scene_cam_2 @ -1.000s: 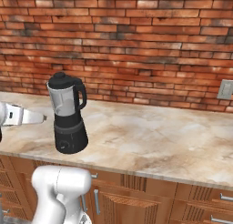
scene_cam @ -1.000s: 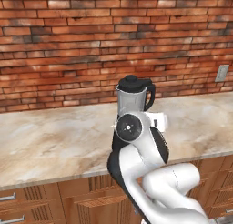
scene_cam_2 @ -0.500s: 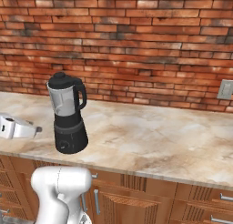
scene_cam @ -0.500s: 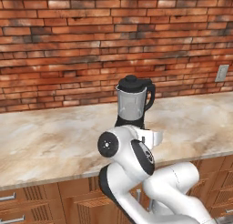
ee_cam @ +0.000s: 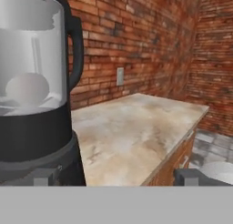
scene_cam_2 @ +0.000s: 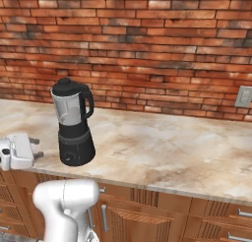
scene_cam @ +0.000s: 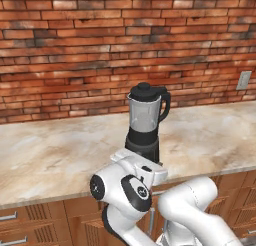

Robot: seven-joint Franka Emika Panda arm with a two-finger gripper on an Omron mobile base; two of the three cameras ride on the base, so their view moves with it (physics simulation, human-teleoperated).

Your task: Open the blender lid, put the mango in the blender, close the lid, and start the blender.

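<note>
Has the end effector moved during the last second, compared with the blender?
Yes. The end effector has dropped from jar height to beside the blender base.

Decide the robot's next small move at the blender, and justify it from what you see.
Probably ease the open gripper forward to the dial on the blender base. The blender lid sits on the jar, a roundish shape lies inside, and the gripper hangs level with the base, short of it.

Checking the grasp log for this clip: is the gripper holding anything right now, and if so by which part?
Nothing is held. The gripper is open, its fingertips spread wide with nothing between them, low beside the blender base. The blender lid sits on the jar.
</note>
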